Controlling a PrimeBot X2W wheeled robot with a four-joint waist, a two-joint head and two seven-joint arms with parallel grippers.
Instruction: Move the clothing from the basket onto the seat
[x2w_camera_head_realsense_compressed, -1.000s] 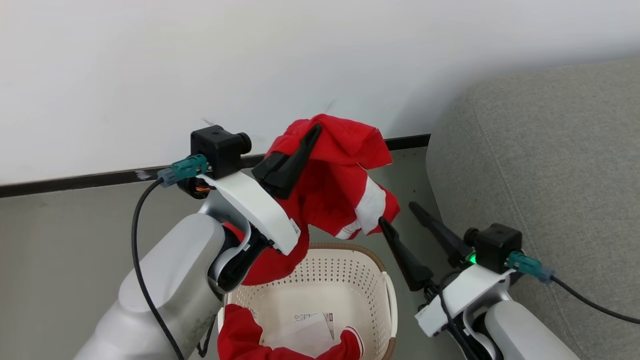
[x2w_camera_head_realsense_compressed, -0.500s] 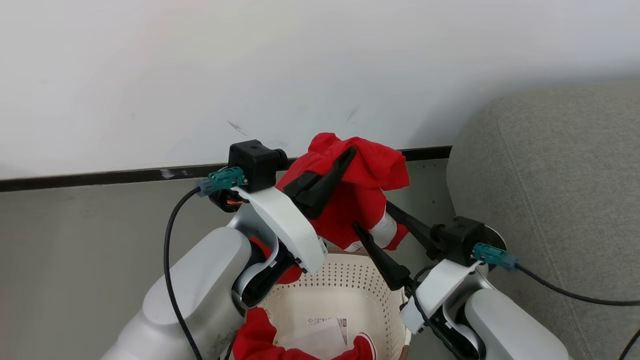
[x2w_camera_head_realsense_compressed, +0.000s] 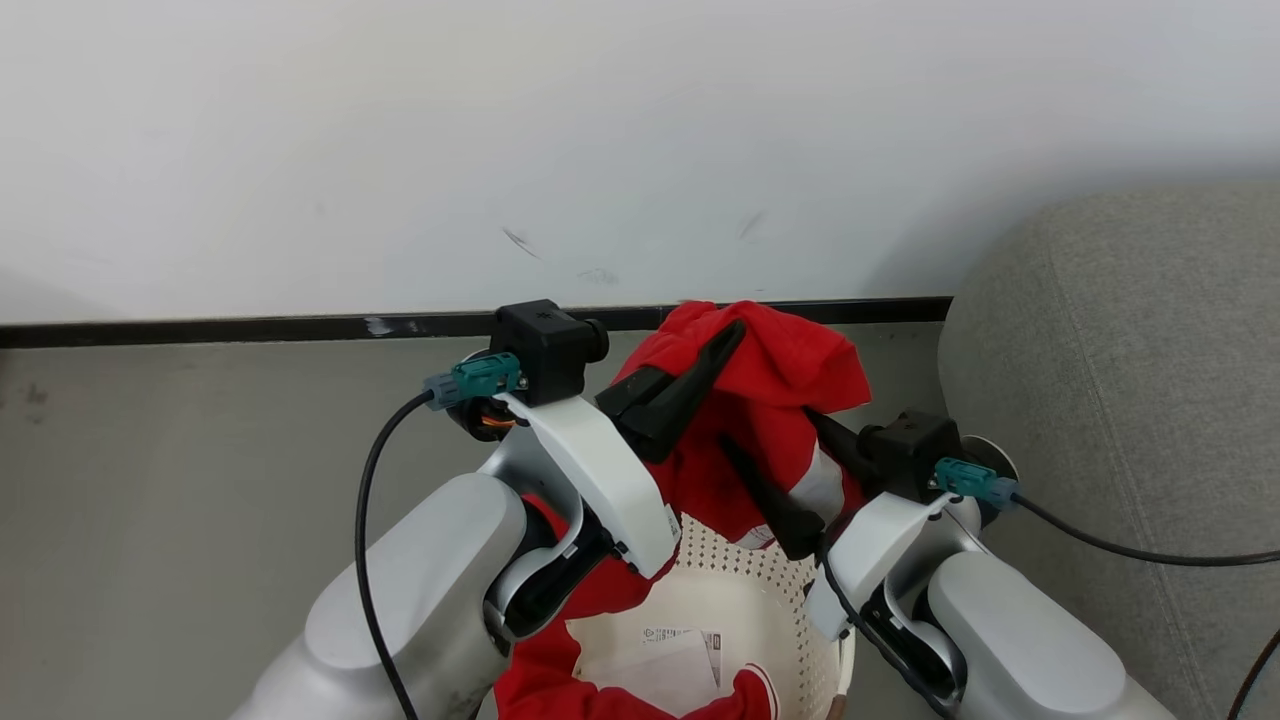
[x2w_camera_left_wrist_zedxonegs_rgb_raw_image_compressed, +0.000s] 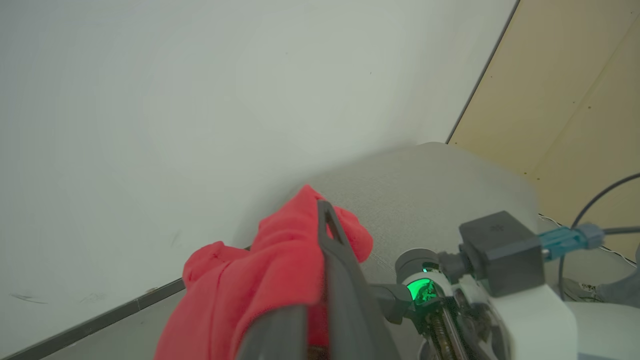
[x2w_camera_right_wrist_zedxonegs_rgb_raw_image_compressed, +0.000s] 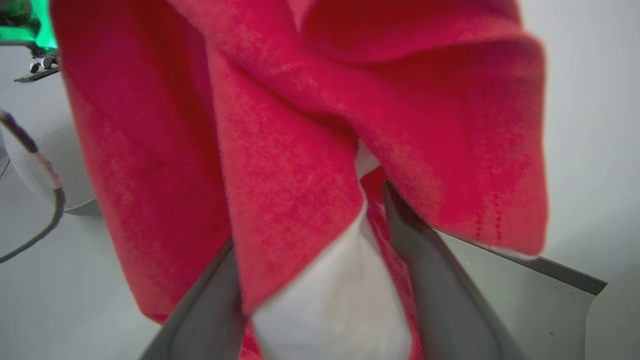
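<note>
Grey floor (x2w_camera_head_realsense_compressed: 200, 450) carries the basket (x2w_camera_head_realsense_compressed: 745, 585). Above it the left gripper (x2w_camera_head_realsense_compressed: 700, 375) clamps the red garment (x2w_camera_head_realsense_compressed: 790, 365), its tail hanging over the basket; the right gripper (x2w_camera_head_realsense_compressed: 775, 450) has just moved in, fingers spread astride a white-striped fold. Handover and carry to the seat (x2w_camera_head_realsense_compressed: 1120, 350) beyond looks next.

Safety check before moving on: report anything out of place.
The red garment is strung out: its top is pinched in the left end effector, its tail hangs over the basket, and folds bunch around that arm's wrist, where they could snag.
</note>
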